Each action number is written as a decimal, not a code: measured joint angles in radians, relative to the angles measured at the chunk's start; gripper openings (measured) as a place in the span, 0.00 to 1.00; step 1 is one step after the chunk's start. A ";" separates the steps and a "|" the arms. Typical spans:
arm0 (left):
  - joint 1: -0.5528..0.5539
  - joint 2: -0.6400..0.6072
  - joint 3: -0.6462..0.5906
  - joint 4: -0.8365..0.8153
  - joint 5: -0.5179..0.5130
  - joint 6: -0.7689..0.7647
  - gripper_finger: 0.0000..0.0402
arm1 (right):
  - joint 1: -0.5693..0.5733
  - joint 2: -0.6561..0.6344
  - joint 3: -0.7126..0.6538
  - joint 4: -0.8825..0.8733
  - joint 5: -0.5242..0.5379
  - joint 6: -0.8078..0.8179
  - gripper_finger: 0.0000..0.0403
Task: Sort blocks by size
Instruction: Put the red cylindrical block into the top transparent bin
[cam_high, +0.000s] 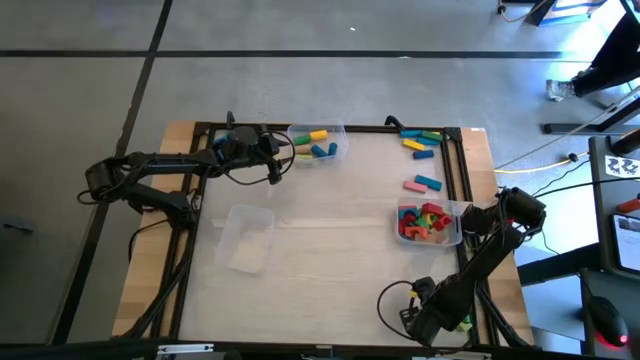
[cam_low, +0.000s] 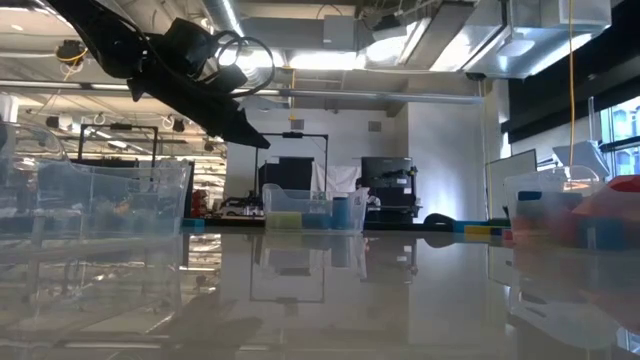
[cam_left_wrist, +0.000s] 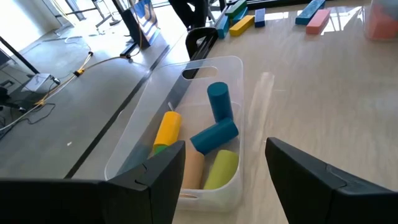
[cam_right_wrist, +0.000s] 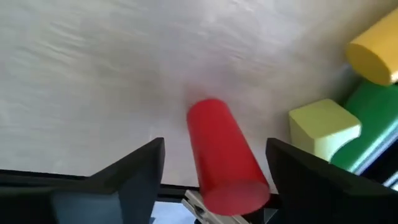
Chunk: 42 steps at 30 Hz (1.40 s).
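Both sets of jaws stand wide. Over on the left arm, the left gripper (cam_left_wrist: 221, 171) hangs empty above the far clear bin (cam_high: 318, 145), which holds teal, yellow and lime cylinders (cam_left_wrist: 214, 134). The right gripper (cam_right_wrist: 214, 165) sits low at the near right of the table, fingers spread either side of a red cylinder (cam_right_wrist: 225, 155) without pinching it; a pale yellow block (cam_right_wrist: 323, 127), a green block (cam_right_wrist: 370, 118) and a yellow cylinder (cam_right_wrist: 373, 56) lie just beside. That is nearer than the right-hand bin (cam_high: 455, 210), heaped with mostly red chunks (cam_high: 425, 220). Between the two bins, loose bars (cam_high: 420, 140) lie near the far right corner, with a pink and a blue bar (cam_high: 423, 183) nearer. An empty clear bin (cam_high: 245, 238) sits left of centre.
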 joint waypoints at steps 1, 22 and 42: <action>0.000 0.000 0.000 0.001 0.000 0.000 0.54 | 0.000 0.000 -0.004 0.007 0.000 -0.002 0.66; 0.000 0.000 0.000 -0.001 0.000 0.027 0.54 | -0.028 -0.010 -0.011 0.005 -0.005 -0.157 0.38; 0.000 -0.014 0.000 -0.032 -0.001 0.050 0.54 | -0.415 -0.182 -0.011 -0.008 0.663 -0.925 0.34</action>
